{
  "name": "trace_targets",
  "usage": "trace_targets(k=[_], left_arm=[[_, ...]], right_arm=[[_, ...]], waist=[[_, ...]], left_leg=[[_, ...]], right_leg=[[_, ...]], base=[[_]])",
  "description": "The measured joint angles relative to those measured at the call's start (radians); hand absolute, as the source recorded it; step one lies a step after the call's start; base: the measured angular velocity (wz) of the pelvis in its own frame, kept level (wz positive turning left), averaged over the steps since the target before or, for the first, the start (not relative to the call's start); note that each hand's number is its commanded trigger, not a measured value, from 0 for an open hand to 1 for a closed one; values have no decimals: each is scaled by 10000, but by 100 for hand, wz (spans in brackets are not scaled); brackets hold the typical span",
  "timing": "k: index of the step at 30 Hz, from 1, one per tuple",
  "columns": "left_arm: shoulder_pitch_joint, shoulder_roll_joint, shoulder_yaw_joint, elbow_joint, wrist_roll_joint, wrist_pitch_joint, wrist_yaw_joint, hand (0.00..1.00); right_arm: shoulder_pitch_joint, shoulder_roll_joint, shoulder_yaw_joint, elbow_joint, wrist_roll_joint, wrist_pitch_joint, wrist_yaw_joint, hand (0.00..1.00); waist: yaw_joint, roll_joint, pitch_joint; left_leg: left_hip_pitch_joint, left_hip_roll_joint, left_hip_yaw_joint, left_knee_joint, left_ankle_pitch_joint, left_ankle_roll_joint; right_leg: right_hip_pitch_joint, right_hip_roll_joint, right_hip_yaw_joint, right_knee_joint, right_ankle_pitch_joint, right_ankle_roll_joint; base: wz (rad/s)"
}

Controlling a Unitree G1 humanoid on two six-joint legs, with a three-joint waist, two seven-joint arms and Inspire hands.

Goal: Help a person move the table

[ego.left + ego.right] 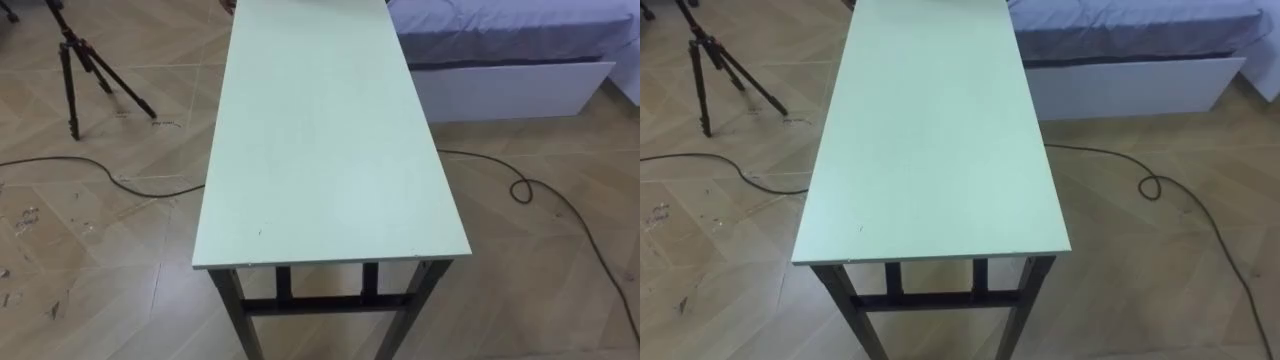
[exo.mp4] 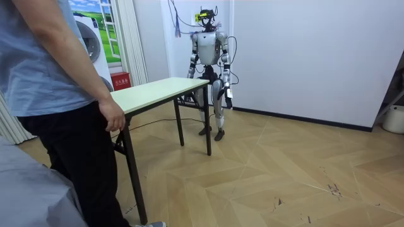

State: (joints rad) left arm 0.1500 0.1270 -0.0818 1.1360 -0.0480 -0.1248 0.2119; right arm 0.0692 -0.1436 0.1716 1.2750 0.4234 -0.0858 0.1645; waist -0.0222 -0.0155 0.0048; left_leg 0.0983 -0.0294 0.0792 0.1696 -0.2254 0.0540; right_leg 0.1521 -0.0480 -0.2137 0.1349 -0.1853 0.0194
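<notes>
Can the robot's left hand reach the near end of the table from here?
Probably yes: the left hand hangs at the robot's side, close to the short end of the table, with nothing between them.

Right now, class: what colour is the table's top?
The table's top is a plain pale green, without pattern; the left eye view shows it best.

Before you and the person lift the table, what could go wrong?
The black cable snakes along both sides of the table, so feet or table legs might catch on it. The tripod and bed stand close by, so a swinging table could bump them.
</notes>
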Motion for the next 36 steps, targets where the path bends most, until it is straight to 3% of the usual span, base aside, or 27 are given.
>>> trace_targets(k=[12,18,24,27,32,36], left_arm=[[-42,-65,1,7,-694,27,-242,0],[-55,-274,-29,38,-2200,132,-1218,0],[-47,-187,84,-422,-4051,329,-2241,0],[30,-134,-4,-1085,-5011,432,-2550,0],[662,-15,-625,-3245,-6698,653,-3015,0],[937,107,-1064,-4454,-7302,762,-3129,0]], right_arm=[[-6,101,7,-8,105,59,269,0],[13,154,27,-10,921,222,967,0],[121,121,-449,-1324,2087,353,1881,0],[165,35,-459,-2094,2483,363,2041,0],[1218,-4,-390,-4654,3590,606,2370,0],[2004,29,-233,-6301,4465,668,2412,0]], waist=[[20,-83,4],[52,-74,11],[41,52,22],[41,100,28],[-10,130,17],[-7,130,18]], left_leg=[[-73,6,-18,-2,-2,-1],[-192,14,10,60,-1,-1],[-383,44,-12,192,-1,-1],[-390,46,-24,193,-1,-1],[-430,17,-59,280,-1,-1],[-469,27,-114,299,-1,-1]], right_leg=[[-56,3,-88,6,-1,1],[-157,0,-88,9,0,1],[-303,-21,-64,22,1,2],[-293,-18,-87,24,1,2],[-272,-17,-102,50,1,2],[-305,-37,-150,90,0,3]], base=[[0],[0],[0],[4],[1],[3]])
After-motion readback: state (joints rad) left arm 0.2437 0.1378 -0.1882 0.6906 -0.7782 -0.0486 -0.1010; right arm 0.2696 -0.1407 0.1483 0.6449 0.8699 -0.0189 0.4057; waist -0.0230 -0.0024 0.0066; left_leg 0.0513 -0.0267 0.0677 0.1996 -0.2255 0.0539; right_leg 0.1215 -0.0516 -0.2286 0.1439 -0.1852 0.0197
